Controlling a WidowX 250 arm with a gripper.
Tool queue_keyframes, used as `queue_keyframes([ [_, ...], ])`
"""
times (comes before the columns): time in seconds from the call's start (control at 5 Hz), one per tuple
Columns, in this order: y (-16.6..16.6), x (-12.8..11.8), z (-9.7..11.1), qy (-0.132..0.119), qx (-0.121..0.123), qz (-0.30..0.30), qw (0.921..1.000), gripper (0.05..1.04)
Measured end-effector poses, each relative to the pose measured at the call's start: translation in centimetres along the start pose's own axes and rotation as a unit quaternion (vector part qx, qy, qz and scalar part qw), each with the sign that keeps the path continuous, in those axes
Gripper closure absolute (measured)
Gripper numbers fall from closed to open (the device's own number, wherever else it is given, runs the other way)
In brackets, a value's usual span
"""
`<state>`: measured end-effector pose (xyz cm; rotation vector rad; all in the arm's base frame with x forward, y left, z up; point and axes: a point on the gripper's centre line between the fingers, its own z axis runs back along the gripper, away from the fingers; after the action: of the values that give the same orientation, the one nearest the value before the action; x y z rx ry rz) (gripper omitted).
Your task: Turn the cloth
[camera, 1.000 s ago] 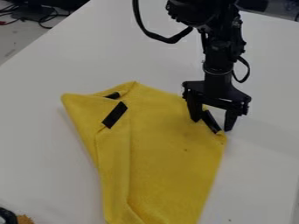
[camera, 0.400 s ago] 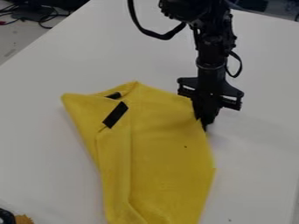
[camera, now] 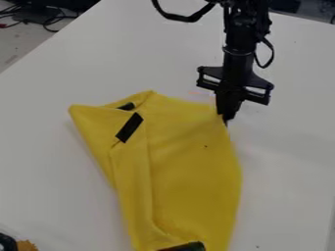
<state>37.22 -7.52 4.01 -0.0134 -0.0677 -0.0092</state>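
The yellow cloth (camera: 190, 166) lies across the middle of the white table (camera: 294, 162), running from its far part down toward the near side, and the tool (camera: 227, 115) has it by the far right corner. The tool's fingers are drawn together with that corner pinched between them, the black arm (camera: 239, 59) reaching in from the far side above. The cloth is a plain, bright yellow, soft-looking and rumpled rather than flat. Its far left corner sticks out in a blunt point, and from there the left edge slants toward the near side and inward. Along that left side the fabric is doubled over in a long, loose fold, whose crease runs nearly straight before bending to the right near the close end. A black strip (camera: 130, 127) sits at a slant on the left part, and a smaller black piece (camera: 126, 106) peeks out just beyond it, by the far edge where the layers part a little. The right half is smoother, with one tiny dark speck (camera: 205, 146) on it, and its right edge bows gently outward. Down at the near end there's another dark piece (camera: 185, 247), only partly visible.
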Motion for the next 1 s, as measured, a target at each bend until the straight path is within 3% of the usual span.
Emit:
queue_keyframes([
  [0.2,1.2,-0.5,3.1,-0.030,0.014,0.026,0.9991,1.022],
  [0.4,5.0,-3.2,3.9,-0.051,0.009,0.089,0.9947,1.024],
  [0.6,8.0,-6.7,3.8,-0.070,-0.005,0.139,0.9878,1.024],
  [0.8,11.2,-10.0,2.9,-0.086,-0.024,0.198,0.9761,1.024],
  [1.0,12.5,-11.9,1.4,-0.093,-0.045,0.210,0.9723,1.008],
])
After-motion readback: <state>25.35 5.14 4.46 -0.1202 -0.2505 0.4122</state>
